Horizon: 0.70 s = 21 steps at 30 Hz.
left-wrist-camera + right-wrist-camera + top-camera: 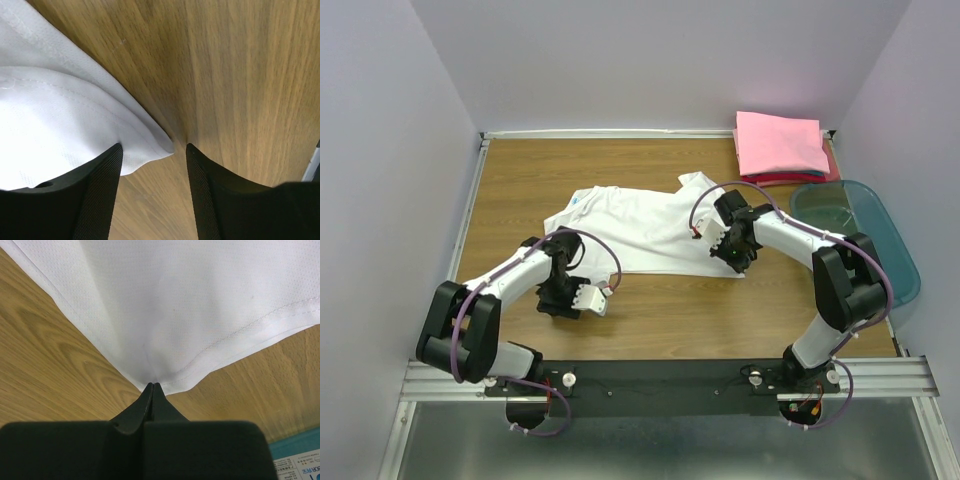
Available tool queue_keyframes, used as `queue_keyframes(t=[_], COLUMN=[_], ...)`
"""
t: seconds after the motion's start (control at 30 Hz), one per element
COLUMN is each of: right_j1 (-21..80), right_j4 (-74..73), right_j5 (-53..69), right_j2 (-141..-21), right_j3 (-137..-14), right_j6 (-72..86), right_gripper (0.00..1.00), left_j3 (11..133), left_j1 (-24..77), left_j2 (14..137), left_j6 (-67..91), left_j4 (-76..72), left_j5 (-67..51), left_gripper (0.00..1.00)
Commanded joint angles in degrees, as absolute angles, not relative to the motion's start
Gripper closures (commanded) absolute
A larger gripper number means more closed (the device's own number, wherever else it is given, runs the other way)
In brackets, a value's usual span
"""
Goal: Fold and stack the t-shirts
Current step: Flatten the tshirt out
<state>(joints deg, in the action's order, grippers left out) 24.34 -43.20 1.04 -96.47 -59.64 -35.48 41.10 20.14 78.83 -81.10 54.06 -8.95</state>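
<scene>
**Top view.** We see the white shirt [640, 225] spread loosely on the counter [670, 310], near its middle, with its lower hem facing the arm bases. The left arm [510, 272] reaches to the hem's left corner and the right arm [790, 235] to its right corner. A folded stack [780, 142], pink on top, lies at the far right corner of the counter, well apart from the white shirt. A teal bin [905, 260] stands at the right edge, just beside the stack.

**Left wrist view.** We see the left fingers [95, 200] released, with a wide gap between them. The white shirt's hem corner lies flat on the counter in that gap. The cloth passes under the left-hand finger, and the corner's tip ends just short of the right-hand one. Neither finger grips it.

**Right wrist view.** We see the right fingers [135, 415] clenched, their tips meeting on the white shirt at its hem corner. The cloth puckers where the tips pinch it and fans out from them across the upper part of the view. Bare counter shows on both sides of the corner.
</scene>
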Motion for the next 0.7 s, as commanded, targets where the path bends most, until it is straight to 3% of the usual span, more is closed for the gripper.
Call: queue_keyframes(t=[0.0, 0.37, 0.53, 0.67], right_j1=[24.70, 24.70, 24.70, 24.61], right_j4=[-44.12, -44.30, -44.47, -45.43], right_j5=[0.35, 0.35, 0.35, -1.67], right_j2=[-96.77, -96.50, -96.24, -94.84], right_j3=[-60.21, -60.29, -60.12, -60.55], right_j6=[-34.45, -33.93, -34.01, -34.01], right_gripper=[0.99, 1.00, 0.99, 1.00], left_j3=[40.60, 36.92, 39.54, 44.64], left_j1=[21.44, 24.35, 24.35, 23.39], left_j2=[79.98, 82.18, 81.48, 79.72], left_j6=[-79.46, -74.62, -74.18, -72.78], left_j4=[52.21, 45.36, 46.75, 51.05], left_j5=[-6.86, -2.29, -6.23, -9.13], left_gripper=[0.40, 0.59, 0.72, 1.00])
